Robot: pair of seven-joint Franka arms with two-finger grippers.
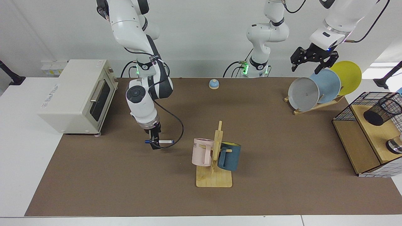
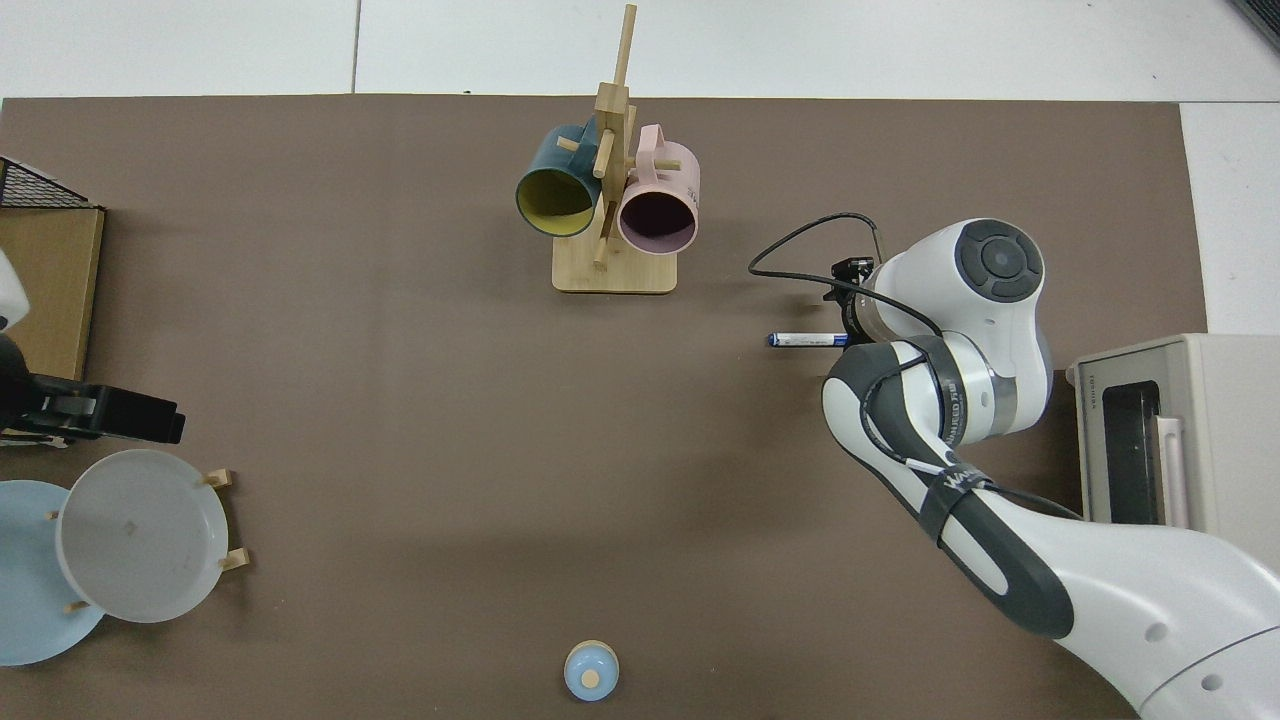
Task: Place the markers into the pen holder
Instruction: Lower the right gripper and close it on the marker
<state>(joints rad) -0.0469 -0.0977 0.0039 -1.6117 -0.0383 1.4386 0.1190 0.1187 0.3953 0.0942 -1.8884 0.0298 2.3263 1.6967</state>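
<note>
The marker [image 1: 165, 142], white with blue ends, lies flat on the brown mat left of centre; in the top view the marker [image 2: 805, 340] pokes out from under the arm. My right gripper [image 1: 154, 143] is down at mat level over the marker's capped half, with its wrist hiding the grip from above. The pen holder [image 1: 381, 111], a black mesh cup, lies tilted on the wooden shelf at the far right. My left gripper [image 1: 309, 66] hangs open and holds nothing above the plate rack, where it waits.
A mug tree [image 1: 215, 157] with a pink and a blue mug stands right of the marker. A toaster oven [image 1: 75, 94] sits at the left edge, a plate rack [image 1: 317, 88] and a wire basket [image 1: 358, 103] at the right, a small bell [image 1: 214, 83] at the back.
</note>
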